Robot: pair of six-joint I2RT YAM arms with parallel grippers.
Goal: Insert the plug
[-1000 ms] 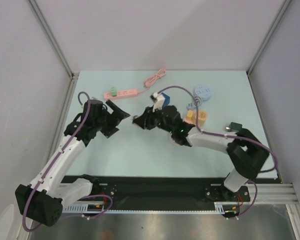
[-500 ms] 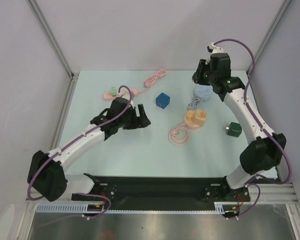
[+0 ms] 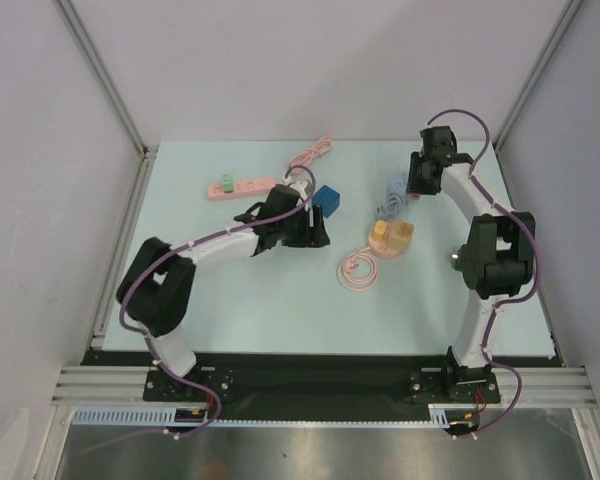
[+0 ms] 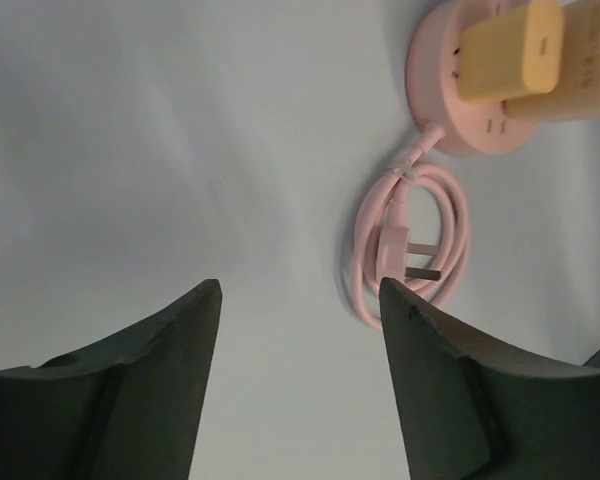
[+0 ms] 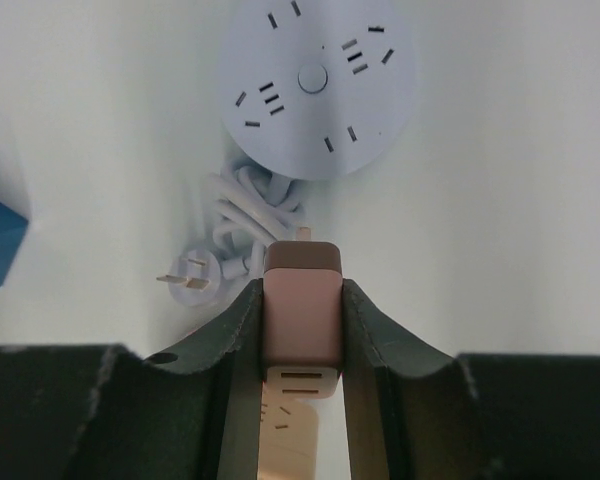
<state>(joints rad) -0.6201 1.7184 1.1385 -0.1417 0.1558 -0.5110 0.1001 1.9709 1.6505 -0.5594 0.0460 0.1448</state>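
My right gripper (image 5: 301, 290) is shut on a pink block plug (image 5: 301, 320), gripped by its sides and hanging above the table. Just beyond it lies a round pale blue socket (image 5: 317, 85) with its white cord and plug (image 5: 195, 275) coiled beside it. In the top view the right gripper (image 3: 421, 180) is at the far right, over that socket. My left gripper (image 4: 300, 295) is open and empty over bare table, close to the blue cube socket (image 3: 328, 199). A coiled pink cord with its plug (image 4: 410, 260) lies just past its right finger.
A round pink socket (image 4: 435, 120) carries yellow adapters (image 4: 510, 50); in the top view that round pink socket (image 3: 392, 237) is right of centre. A long pink power strip (image 3: 242, 187) with a green plug lies at the back left. Grey walls border the table.
The left arm has reached further right, toward the blue cube, and its jaws have narrowed. The right arm has drawn in over the round blue socket, still holding the pink plug.
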